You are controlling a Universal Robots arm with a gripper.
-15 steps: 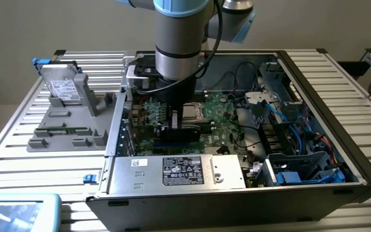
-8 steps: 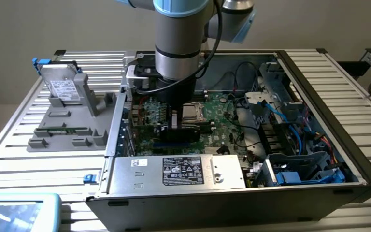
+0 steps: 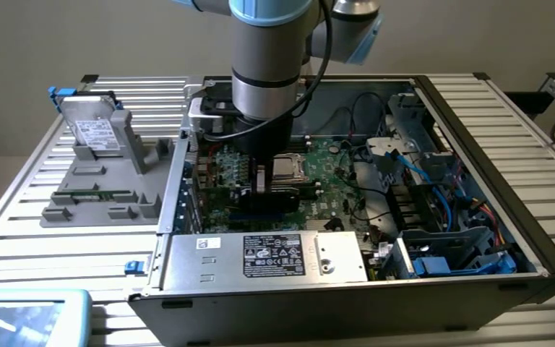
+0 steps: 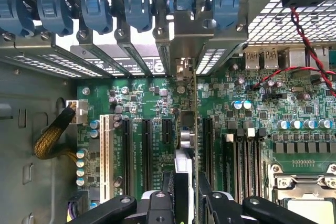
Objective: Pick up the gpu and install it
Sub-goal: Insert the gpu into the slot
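I see the claw (image 4: 191,183) clamped on the graphics card (image 3: 269,200). It holds the card on edge inside the open computer case (image 3: 490,144), low over the motherboard (image 4: 152,103). The card's bracket end meets the case's rear slot openings. I can't tell whether it is seated.

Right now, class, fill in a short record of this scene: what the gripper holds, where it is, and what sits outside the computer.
gripper: shut on the graphics card
place: inside the open computer case
card pose: upright, seen edge-on from the wrist view, over the slots of the green board
seated in slot: cannot tell
outside the case: grey tray at the exterior view's left, with a hard drive standing in it
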